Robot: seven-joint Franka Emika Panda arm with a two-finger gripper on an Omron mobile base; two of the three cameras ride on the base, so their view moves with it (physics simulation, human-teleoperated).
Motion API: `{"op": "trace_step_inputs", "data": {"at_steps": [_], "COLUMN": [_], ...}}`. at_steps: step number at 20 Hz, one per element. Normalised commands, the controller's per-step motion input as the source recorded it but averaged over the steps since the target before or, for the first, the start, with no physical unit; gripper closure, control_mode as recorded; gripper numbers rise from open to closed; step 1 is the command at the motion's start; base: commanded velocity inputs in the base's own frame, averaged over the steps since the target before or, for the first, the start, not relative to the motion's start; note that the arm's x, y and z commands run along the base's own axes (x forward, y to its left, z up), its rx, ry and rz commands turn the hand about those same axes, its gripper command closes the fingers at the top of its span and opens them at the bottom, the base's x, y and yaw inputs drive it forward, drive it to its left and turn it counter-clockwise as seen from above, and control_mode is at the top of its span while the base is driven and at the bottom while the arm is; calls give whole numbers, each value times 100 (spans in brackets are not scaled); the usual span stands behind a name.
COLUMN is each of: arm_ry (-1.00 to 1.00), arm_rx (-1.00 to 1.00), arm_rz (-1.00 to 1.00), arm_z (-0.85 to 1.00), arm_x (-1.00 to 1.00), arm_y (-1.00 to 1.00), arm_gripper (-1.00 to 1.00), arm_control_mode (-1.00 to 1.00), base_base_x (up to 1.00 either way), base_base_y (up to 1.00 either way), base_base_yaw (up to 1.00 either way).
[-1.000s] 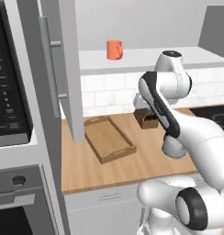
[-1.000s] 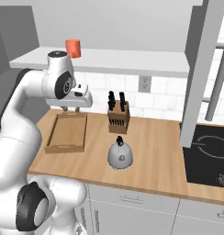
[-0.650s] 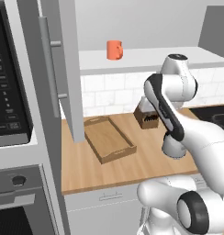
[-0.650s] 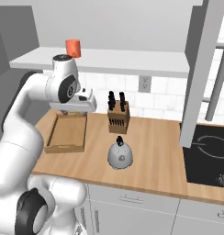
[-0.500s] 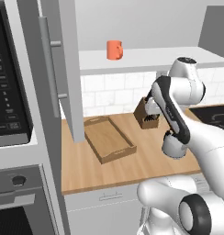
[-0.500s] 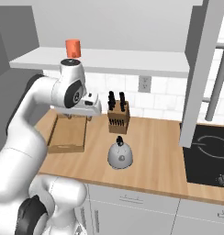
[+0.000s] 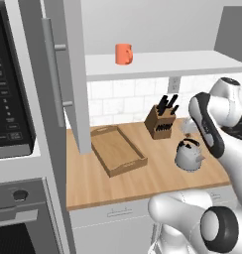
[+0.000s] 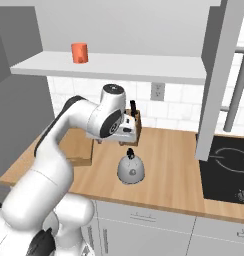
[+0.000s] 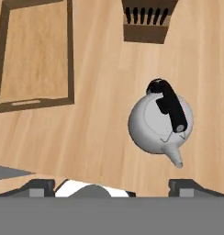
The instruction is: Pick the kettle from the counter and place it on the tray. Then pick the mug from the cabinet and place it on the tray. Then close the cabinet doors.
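Hand view, near to far: fingers [image 9: 111, 186] at 6 o'clock, both tips spread abt as wide as they go, nothing betw them, holding nothing. Just beyond, bare table [image 9: 100, 133] wood. Kettle [image 9: 160, 121] sits upright on the table at abt 1 o'clock from the fingers, apart from them, no contact; dark handle runs across its top, spout points twd 5 o'clock in this view. Farther out: tray [image 9: 33, 55] at 11 o'clock, empty wooden rim, well apart from kettle. Knife block [image 9: 145, 20] at 12–1 o'clock, beyond kettle.

Left base view: arm in front at right, kettle [image 7: 188, 155] on table [image 7: 93, 183] near front edge, at abt 5 o'clock of knife block [image 7: 161, 121]. Fingers hard to make out here, hidden by the arm. Tray [image 7: 118, 150] lies at 9 o'clock of kettle, near the hanging cabinet door [image 7: 63, 69], which stands open. Mug [image 7: 124, 53] on white cabinet shelf [image 7: 162, 64], high at 12 o'clock, well apart from everything on the table.

Right base view: hand hangs above and left of kettle [image 8: 131, 169]; fingers [image 8: 125, 138] point down, not touching it. Tray [image 8: 76, 146] partly hidden behind the arm, at 9 o'clock of kettle. Knife block [image 8: 136, 120] mostly behind the hand. Mug [image 8: 79, 52] on shelf [image 8: 119, 67] at 11 o'clock. Other cabinet door [image 8: 219, 75] open at right, black hob [image 8: 229, 167] under it.
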Motion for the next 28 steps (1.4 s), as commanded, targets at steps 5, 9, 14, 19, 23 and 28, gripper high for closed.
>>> {"op": "trace_step_inputs", "data": {"at_steps": [5, 9, 14, 19, 23, 28], "arm_ry": [5, 4, 10, 5, 0, 0], "arm_rx": [0, 0, -8, -2, 0, 0], "arm_rz": [14, 14, 7, 3, 6, 2], "arm_z": [-35, -29, -40, -37, -29, -14], "arm_x": [66, 58, 42, 36, -1, -21], "arm_y": [-59, -52, -26, -6, -2, 7], "arm_gripper": [-100, -100, -100, -100, -100, -100], "arm_control_mode": [-100, -100, -100, -100, -100, -100], "base_base_x": [0, 0, 0, 0, 0, 0], "base_base_y": [0, 0, 0, 0, 0, 0], "base_base_yaw": [0, 0, 0, 0, 0, 0]}}
